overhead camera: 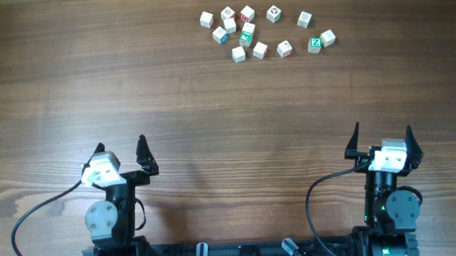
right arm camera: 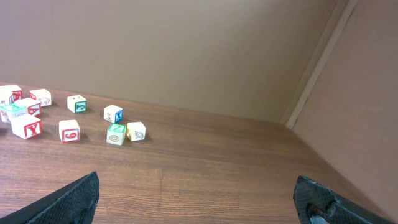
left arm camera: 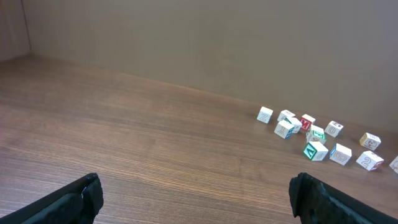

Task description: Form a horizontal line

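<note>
Several small letter cubes lie scattered at the table's far side, around a green-faced cube (overhead camera: 245, 38). They also show in the left wrist view (left arm camera: 314, 150) and the right wrist view (right arm camera: 69, 130). No touching row of three cubes shows. A green Z cube (overhead camera: 314, 44) touches one white cube (overhead camera: 327, 38) at the right end; the pair also shows in the right wrist view (right arm camera: 116, 133). My left gripper (overhead camera: 121, 145) (left arm camera: 194, 183) and right gripper (overhead camera: 382, 130) (right arm camera: 196, 183) are open and empty near the front edge, far from the cubes.
The wooden table (overhead camera: 228, 128) lies between the grippers and the cubes. Brown walls stand behind the table (left arm camera: 199, 43) and at its right side (right arm camera: 348, 124). Black cables trail from both grippers' wrists.
</note>
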